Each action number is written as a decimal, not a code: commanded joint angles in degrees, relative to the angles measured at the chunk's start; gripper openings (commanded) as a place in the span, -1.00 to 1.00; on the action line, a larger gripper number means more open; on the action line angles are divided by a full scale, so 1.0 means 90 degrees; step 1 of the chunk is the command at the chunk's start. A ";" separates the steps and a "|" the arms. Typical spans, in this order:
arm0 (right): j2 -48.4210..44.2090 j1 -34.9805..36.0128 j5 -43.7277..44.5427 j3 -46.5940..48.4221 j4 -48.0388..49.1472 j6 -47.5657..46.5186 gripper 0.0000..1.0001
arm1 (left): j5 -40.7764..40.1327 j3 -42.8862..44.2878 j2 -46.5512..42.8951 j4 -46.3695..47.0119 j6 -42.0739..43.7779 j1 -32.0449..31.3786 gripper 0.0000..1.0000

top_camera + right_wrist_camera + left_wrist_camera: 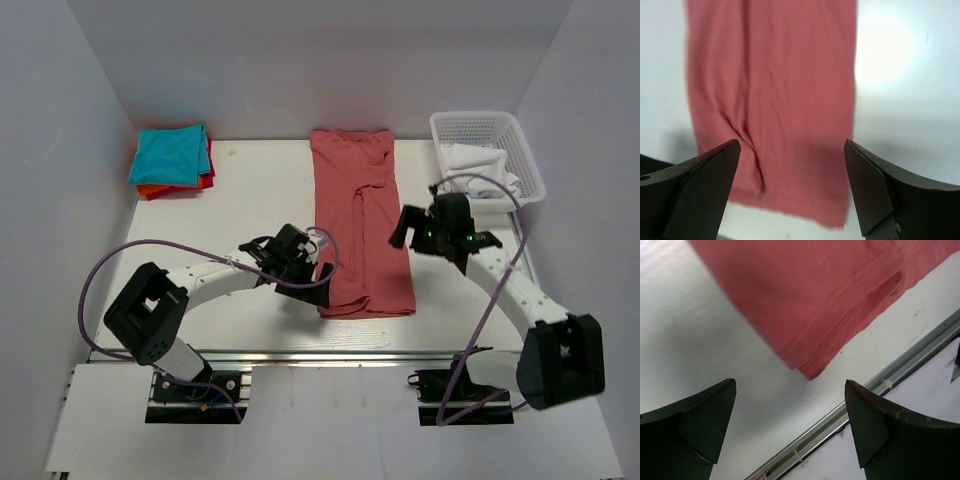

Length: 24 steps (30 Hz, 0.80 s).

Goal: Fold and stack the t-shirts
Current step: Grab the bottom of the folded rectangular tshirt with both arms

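Your left gripper (790,390) is spread wide and empty. The hemmed corner of the salmon-red shirt (360,225) lies just ahead of its fingertips, flat on the table (250,190). Your right gripper (792,145) is also spread and empty, with the same shirt, a long folded strip, ahead between its fingers. The folded stack (172,160), teal on top, sits well beyond your left gripper. The basket (490,130) is near, beyond your right gripper.
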 commanded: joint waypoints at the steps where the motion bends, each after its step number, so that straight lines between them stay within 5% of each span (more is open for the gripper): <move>1: -0.0735 0.0014 0.0251 -0.1014 -0.0439 0.0719 0.80 | -0.0339 -0.0227 0.0130 0.0237 -0.0240 -0.0327 0.97; 9: -0.2094 0.0013 -0.0189 -0.2541 -0.1056 0.1061 0.80 | -0.0915 -0.0082 0.0882 0.0433 -0.0670 -0.0992 0.58; 15: -0.1938 0.0013 -0.0393 -0.3000 -0.0929 0.1159 0.80 | -0.1111 0.0046 0.1166 0.0306 -0.0739 -0.1109 0.01; 20: -0.1694 0.0004 -0.0531 -0.3381 -0.0383 0.1256 0.56 | -0.1111 -0.0013 0.1166 0.0306 -0.0797 -0.1109 -0.35; 23: -0.1567 0.0013 -0.0550 -0.3488 -0.0002 0.1296 0.24 | -0.1111 0.0065 0.1292 0.0297 -0.0797 -0.1109 -0.77; 24: -0.1557 0.0023 -0.0598 -0.3508 0.0028 0.1286 -0.09 | -0.1111 0.0065 0.1293 0.0238 -0.0797 -0.1109 -0.97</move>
